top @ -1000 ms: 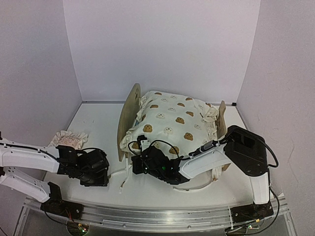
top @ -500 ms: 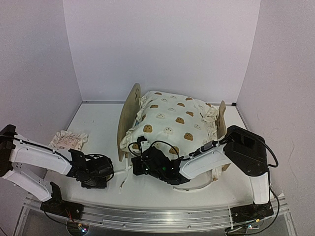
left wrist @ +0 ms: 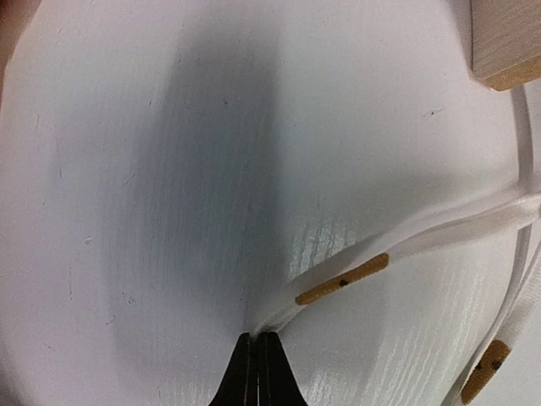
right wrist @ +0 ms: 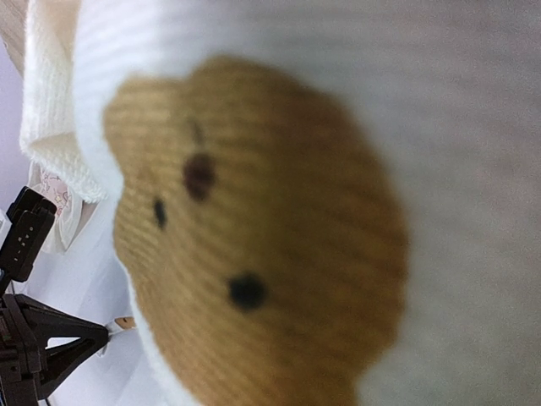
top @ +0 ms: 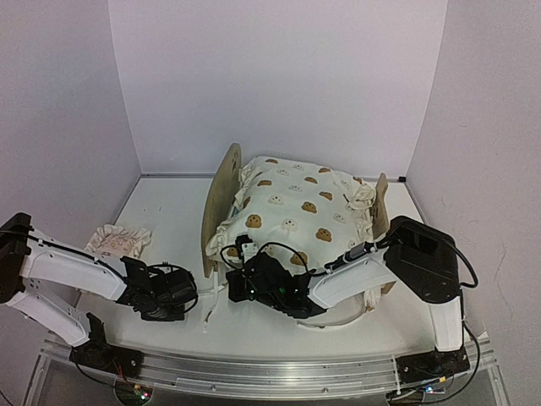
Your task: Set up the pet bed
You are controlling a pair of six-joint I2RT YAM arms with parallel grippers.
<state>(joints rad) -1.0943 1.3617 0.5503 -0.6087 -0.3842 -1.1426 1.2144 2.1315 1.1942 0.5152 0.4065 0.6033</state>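
Left hand [left wrist: 257,359] sits low on the worktop [left wrist: 127,211] with its 2 fingers pressed together, and it looks to be pinching the very tip of 1 white tie [left wrist: 342,280] that trails from the quilt [top: 296,203]. The grip is thin, so any pull should be slow and kept close to the surface, or the ribbon is likely to slip out. The pet bed [top: 221,199] stands mid-worktop, headboard to the left and footboard to the right, with the bear-print quilt heaped over it. The right hand [top: 243,258] is shut at the quilt's near corner beside the headboard. Its own camera shows mostly bear print, so I cannot tell whether it holds cloth. It would do best to steady that corner while the tie is drawn toward the frame, since a sharp tug could drag the quilt askew. A 2nd tie lies just beside the first and should be kept clear. The ruffled pillow [top: 118,239] lies well apart at the left.
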